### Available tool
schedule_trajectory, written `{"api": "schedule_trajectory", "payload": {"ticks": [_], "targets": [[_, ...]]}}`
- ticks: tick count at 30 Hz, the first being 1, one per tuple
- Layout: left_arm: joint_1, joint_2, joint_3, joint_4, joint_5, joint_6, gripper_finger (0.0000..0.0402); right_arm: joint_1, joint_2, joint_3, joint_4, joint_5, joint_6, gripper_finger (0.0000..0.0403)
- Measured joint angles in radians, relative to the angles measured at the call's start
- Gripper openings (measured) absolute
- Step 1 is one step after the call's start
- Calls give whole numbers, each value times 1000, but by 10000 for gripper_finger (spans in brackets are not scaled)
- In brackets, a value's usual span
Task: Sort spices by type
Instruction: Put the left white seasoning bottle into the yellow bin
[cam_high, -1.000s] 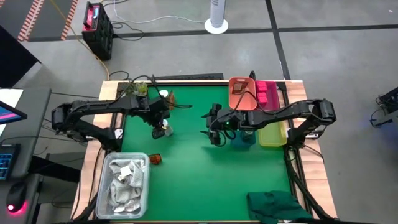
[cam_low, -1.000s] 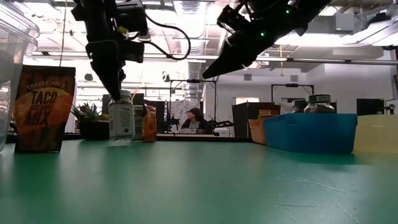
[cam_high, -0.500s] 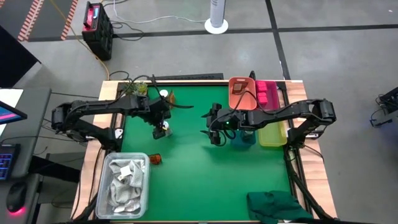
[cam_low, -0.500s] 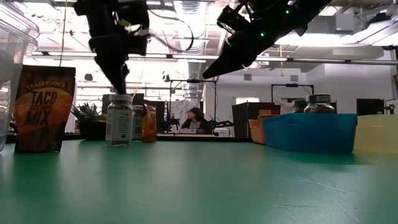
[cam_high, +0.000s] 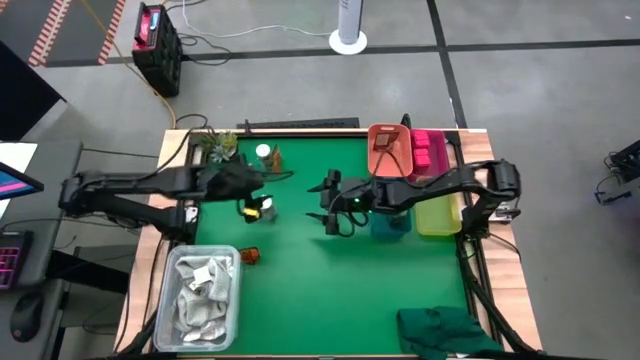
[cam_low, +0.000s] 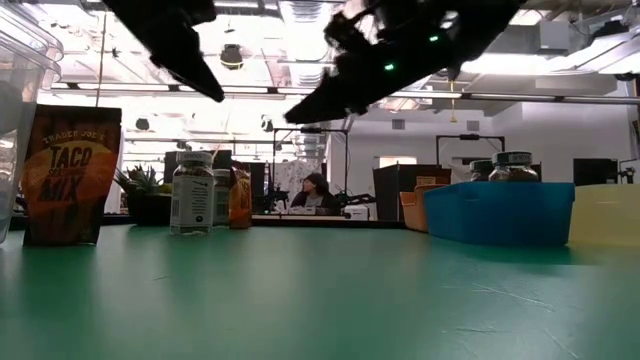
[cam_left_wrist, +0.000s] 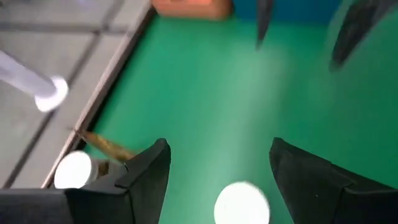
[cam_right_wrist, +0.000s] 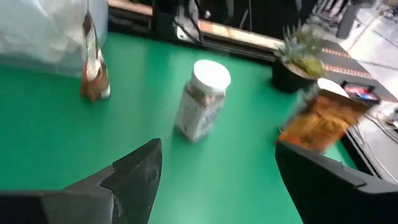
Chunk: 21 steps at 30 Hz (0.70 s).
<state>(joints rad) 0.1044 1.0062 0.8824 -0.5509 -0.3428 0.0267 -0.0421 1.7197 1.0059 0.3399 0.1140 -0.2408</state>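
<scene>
A white-capped spice jar (cam_low: 190, 192) (cam_right_wrist: 202, 102) stands upright on its base on the green mat, left of centre. My left gripper (cam_left_wrist: 217, 162) (cam_high: 250, 193) hovers open above it, with the jar's white cap (cam_left_wrist: 241, 204) below and between the fingers, untouched. My right gripper (cam_right_wrist: 217, 149) (cam_high: 325, 205) is open and raised over the mat's middle, pointing at the jar from the right. A second white-capped jar (cam_low: 222, 195) and an orange packet (cam_low: 240, 197) stand behind it near the far edge. The taco mix packet (cam_low: 70, 175) stands at the left.
A small spiky plant (cam_high: 220, 143) sits at the far left corner. A clear bin of white rags (cam_high: 203, 295) is near left. Coral (cam_high: 390, 150), pink (cam_high: 430, 150), blue (cam_low: 497, 212) and yellow (cam_low: 605, 215) bins line the right side; dark-lidded jars (cam_low: 515, 165) stand in the blue one. A green cloth (cam_high: 445, 330) lies near right.
My left gripper has set the white-capped jar upright on the mat, let go of it, and risen. The jar now stands alone. My right gripper has moved toward the table's left, closer to the jar.
</scene>
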Motion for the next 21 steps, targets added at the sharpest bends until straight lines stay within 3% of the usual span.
{"api": "schedule_trajectory", "payload": {"ticks": [5, 10, 16, 21], "targets": [[-62, -138, -145, 232, -151, -74, 263, 0, 123, 155, -16, -49, 22, 336], [-66, -207, -190, 430, -216, -89, 263, 1, 284, 357, -67, -96, 28, 336], [-101, -261, -193, 452, -233, -90, 263, -21, 412, 521, -110, -97, 50, 336], [-169, -289, -212, 445, -344, -46, 263, -41, 479, 596, -113, -99, 65, 336]]}}
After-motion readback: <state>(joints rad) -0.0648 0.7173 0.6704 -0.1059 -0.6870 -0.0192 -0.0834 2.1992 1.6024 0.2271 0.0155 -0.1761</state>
